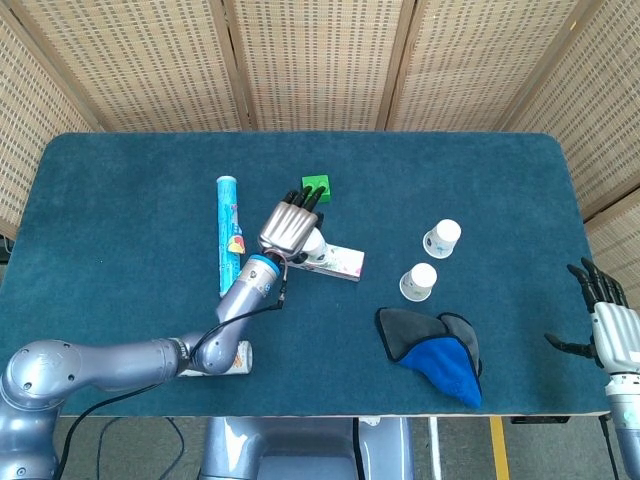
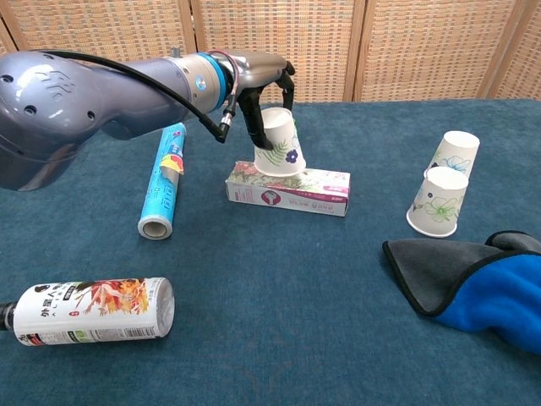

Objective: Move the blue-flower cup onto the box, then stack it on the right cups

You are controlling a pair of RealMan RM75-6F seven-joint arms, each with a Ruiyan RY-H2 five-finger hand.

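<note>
The blue-flower cup (image 2: 281, 144) is a white paper cup, mouth down, held just above the floral box (image 2: 292, 190) toward its left end. My left hand (image 2: 264, 78) grips it from above and behind; in the head view that hand (image 1: 291, 225) hides most of the cup (image 1: 313, 245) above the box (image 1: 338, 261). Two white flowered cups (image 2: 445, 182) stand mouth down at the right, and the head view shows them (image 1: 430, 260) too. My right hand (image 1: 608, 325) hangs open off the table's right edge, holding nothing.
A green brick (image 1: 317, 187) sits just behind the box. A blue tube (image 2: 161, 179) lies left of the box, and a bottle (image 2: 89, 310) lies at the front left. A grey and blue cloth (image 2: 473, 283) is bunched at the front right, close to the two cups.
</note>
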